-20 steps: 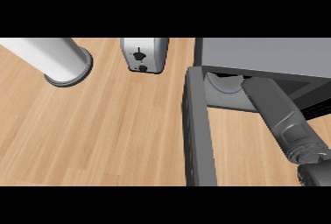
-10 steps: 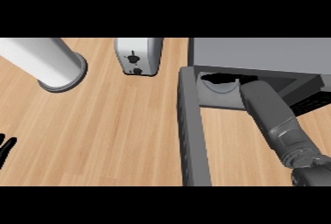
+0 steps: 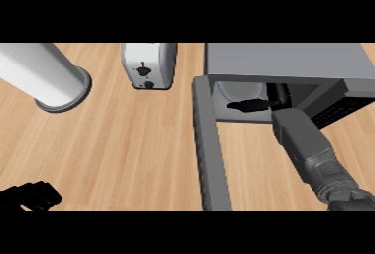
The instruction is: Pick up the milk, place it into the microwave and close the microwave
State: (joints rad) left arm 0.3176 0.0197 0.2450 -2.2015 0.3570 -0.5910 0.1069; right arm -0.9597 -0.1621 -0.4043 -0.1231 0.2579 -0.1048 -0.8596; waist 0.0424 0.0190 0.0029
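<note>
— Though the milk itself is hidden, where is it?
— Presumably inside the microwave [image 3: 293, 59]; the right hand [image 3: 253, 105] has drawn back toward the cavity's opening, fingers not readable.
— The door [image 3: 209, 149]?
— Wide open still. The left hand [image 3: 29, 197] has risen further into view, fingers curled on nothing.

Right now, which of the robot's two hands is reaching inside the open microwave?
The right hand, its forearm extending into the microwave. The left hand sits at the lower left over the counter.
</note>
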